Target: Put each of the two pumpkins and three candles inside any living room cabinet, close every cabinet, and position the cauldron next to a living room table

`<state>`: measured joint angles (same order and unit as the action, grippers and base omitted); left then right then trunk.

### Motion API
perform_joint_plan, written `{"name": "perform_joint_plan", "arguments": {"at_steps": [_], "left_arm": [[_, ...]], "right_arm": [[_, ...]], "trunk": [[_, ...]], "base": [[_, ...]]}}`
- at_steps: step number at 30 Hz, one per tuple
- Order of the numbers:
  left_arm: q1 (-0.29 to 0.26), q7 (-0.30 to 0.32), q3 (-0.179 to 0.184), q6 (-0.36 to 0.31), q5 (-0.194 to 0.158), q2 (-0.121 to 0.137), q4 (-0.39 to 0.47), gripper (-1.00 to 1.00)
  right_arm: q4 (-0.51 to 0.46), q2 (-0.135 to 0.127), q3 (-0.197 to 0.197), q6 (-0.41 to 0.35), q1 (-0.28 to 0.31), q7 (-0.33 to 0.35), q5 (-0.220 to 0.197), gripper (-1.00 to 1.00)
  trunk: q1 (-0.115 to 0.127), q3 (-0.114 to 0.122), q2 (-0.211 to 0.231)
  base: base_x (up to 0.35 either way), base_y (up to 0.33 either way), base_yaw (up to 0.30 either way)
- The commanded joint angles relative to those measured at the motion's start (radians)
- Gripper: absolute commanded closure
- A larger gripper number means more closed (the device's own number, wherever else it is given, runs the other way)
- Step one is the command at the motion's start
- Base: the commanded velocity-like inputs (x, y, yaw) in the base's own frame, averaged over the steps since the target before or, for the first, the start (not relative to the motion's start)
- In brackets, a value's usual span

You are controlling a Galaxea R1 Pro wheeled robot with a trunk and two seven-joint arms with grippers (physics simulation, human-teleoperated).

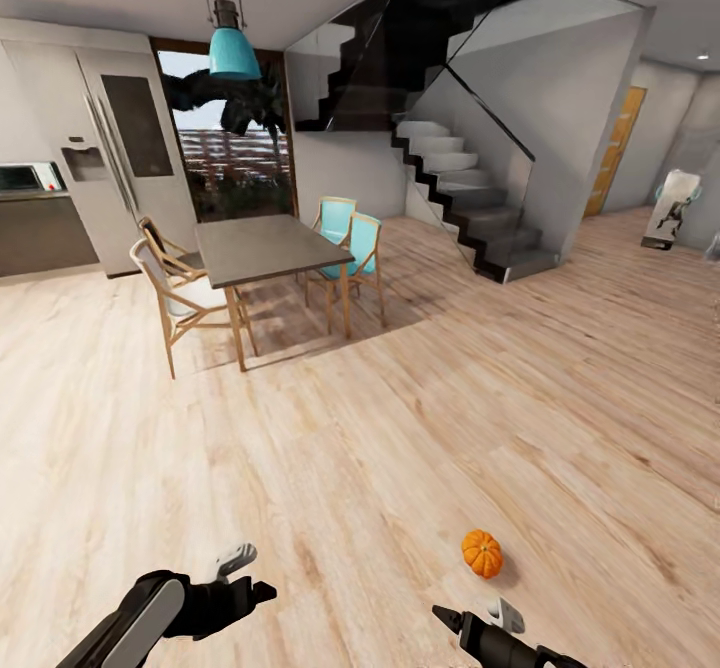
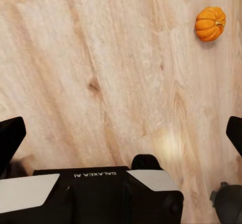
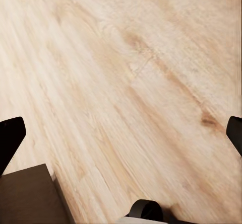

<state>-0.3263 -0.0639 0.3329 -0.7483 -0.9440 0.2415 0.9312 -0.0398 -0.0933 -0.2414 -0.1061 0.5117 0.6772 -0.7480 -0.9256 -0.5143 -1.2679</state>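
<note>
Early in the task by the look of it: one pumpkin (image 1: 482, 553) sits loose on the wood floor (image 1: 400, 428), not in any cabinet, so stowing it is not yet done. It lies just ahead of the right gripper (image 1: 480, 616), well apart from the left gripper (image 1: 245, 573). Small, orange, ribbed, short stem, probably tipped on its side, hard to tell at this size. Both wrist views show finger tips spread wide with nothing between them: jaws open, empty. Dining table (image 1: 265, 246) and chairs stand farther back.

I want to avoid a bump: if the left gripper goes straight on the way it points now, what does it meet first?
Most likely the bare wooden floor. The pumpkin lies off to one side, out of that line.
</note>
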Motion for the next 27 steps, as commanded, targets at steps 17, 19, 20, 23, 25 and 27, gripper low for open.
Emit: {"name": "perform_joint_plan", "arguments": {"at_steps": [17,19,20,23,25,27], "left_arm": [[-0.034,-0.008,0.007,0.001,0.008,0.001,0.069,-1.0],[-0.041,-0.008,0.006,0.013,0.045,-0.003,0.088,-1.0],[-0.042,-0.007,0.005,0.026,0.064,-0.009,0.101,-1.0],[-0.044,-0.007,0.006,0.061,0.113,-0.029,0.127,-1.0],[-0.045,-0.005,0.008,0.064,0.119,-0.032,0.132,-1.0],[-0.045,-0.004,0.01,0.066,0.123,-0.034,0.137,-1.0]], "right_arm": [[0.027,0.001,-0.003,-0.007,0.001,-0.025,-0.013,-1.0],[0.028,0.001,-0.002,-0.007,0.001,-0.048,-0.013,-1.0],[0.028,0.001,-0.002,-0.006,0.001,-0.058,-0.013,-1.0],[0.027,0.001,-0.002,0.014,0.001,-0.074,-0.013,-1.0],[0.027,0.001,-0.002,0.027,0.001,-0.076,-0.013,-1.0],[0.027,0.001,-0.002,0.037,0.001,-0.077,-0.013,-1.0]], "trunk": [[0.0,-0.001,-0.001],[0.0,-0.001,-0.001],[0.0,-0.001,-0.001],[0.0,-0.001,-0.001],[0.0,-0.001,-0.001],[0.0,-0.001,-0.001]], "base": [[0.186,0.0,-0.279],[0.156,0.0,-0.28],[0.084,0.0,-0.28],[0.032,0.0,-0.274],[0.009,0.0,-0.197],[0.038,-0.034,-0.077]]}}
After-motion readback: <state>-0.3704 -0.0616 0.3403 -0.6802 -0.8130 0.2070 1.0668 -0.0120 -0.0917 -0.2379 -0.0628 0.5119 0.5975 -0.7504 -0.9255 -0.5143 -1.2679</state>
